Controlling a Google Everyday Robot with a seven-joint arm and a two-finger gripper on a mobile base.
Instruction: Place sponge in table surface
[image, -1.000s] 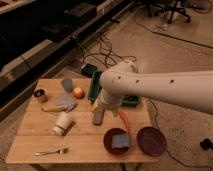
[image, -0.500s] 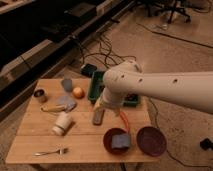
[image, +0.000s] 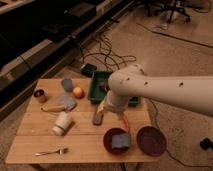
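The sponge (image: 120, 141) lies inside the red bowl (image: 106, 140) at the lower centre of the frame, so it is not yet on the wood of the worktop (image: 85, 142). The tool (image: 98, 117) hangs from the thick white arm (image: 165, 92) at mid-frame, up and to the left of the bowl. Its fingers are spread apart and nothing is between them, which suits a reach that has not begun its pick. It is probably held high so as to pass over the bowl's rim before it drops onto the sponge. The bare planks between the fork (image: 50, 151) at the lower left and the bowl look like the easiest spot to set the sponge down. The tipped white cup (image: 62, 123) lies well to the left of the tool's likely path.
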